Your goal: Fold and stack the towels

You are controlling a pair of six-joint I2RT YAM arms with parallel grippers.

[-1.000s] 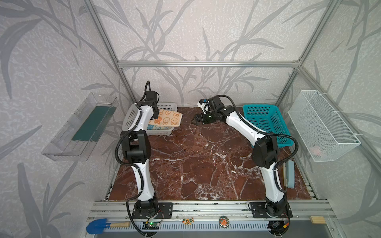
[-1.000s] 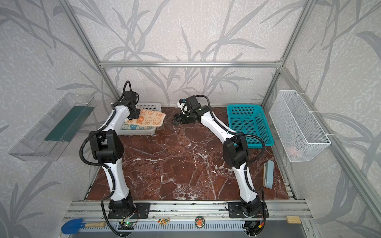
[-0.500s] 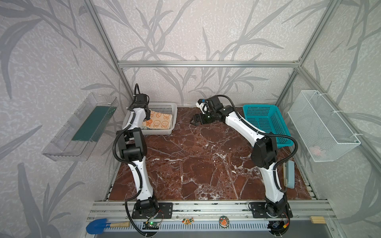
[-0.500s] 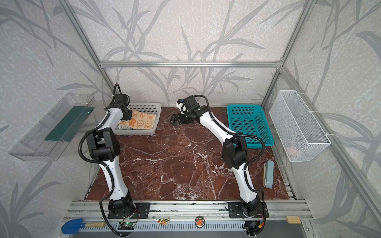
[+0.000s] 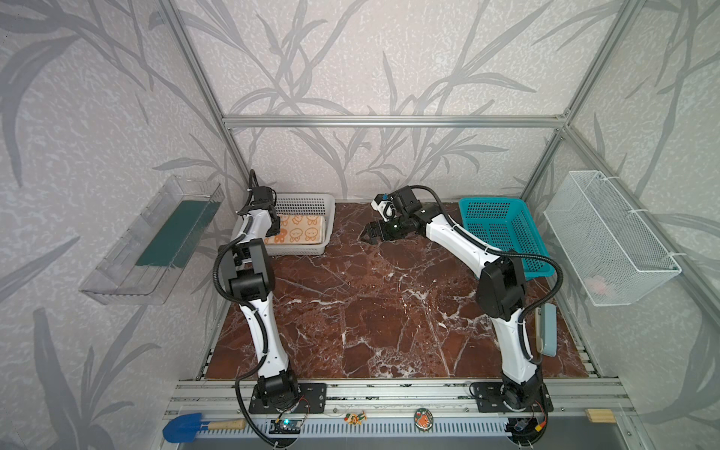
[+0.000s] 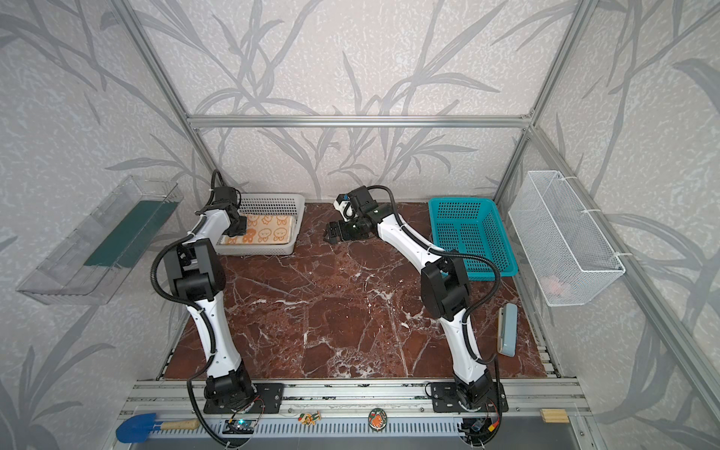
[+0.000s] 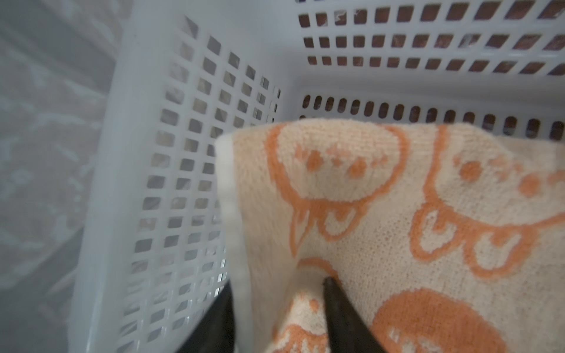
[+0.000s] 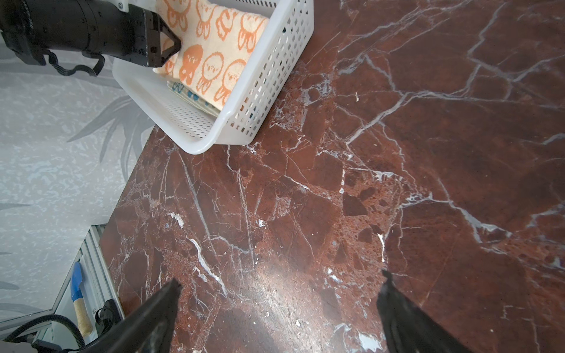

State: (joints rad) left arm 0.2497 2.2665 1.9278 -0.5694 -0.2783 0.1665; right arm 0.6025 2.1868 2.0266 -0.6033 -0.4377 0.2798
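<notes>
One towel stack [image 5: 302,233] now down in basket [image 5: 307,198] | left hand [image 7: 276,284] straddles its edge, grip cannot tell | right hand [image 8: 281,278] spread | stacking likely done

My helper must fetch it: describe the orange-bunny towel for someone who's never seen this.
On the red marble tabletop, find the white perforated plastic basket in the far left corner. The cream terry towel with orange bunnies lies on top inside; the towel beneath has blue print.
</notes>
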